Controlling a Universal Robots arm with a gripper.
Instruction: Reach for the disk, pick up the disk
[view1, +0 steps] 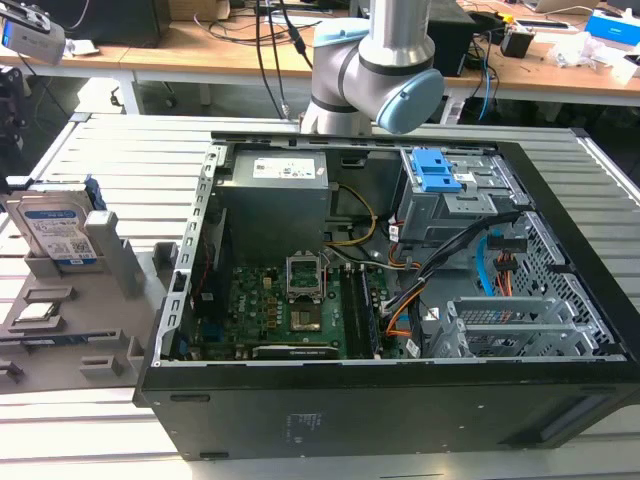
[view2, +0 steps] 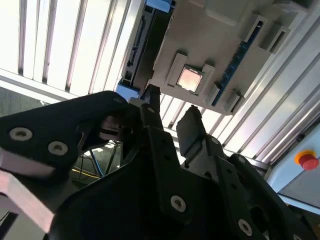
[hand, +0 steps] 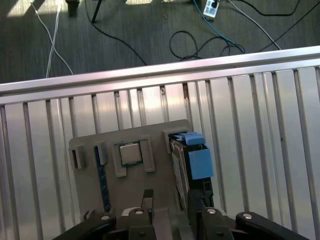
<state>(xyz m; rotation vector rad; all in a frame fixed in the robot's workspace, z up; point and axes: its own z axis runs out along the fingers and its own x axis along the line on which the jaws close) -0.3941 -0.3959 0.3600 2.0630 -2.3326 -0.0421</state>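
The disk (view1: 55, 228) stands on edge in a grey holder (view1: 120, 265) on the slatted table, at the exterior view's left, beside the open computer case. It is silver with a blue-and-white label and a blue bracket. In the first wrist view the disk (hand: 194, 161) is seen from above, edge up, with my gripper (hand: 170, 200) high over the holder (hand: 135, 135). In the second wrist view the black fingers (view2: 151, 95) stand apart with nothing between them; my gripper (view2: 170, 103) is open and the disk (view2: 142, 45) lies well beyond it, untouched.
The open black computer case (view1: 560, 250) fills the middle of the table, and my arm (view1: 380, 60) rises behind it. The holder also carries a small square silver chip (hand: 130, 153) and a blue strip (hand: 100, 175). A red button (view2: 307, 161) sits off the table's edge.
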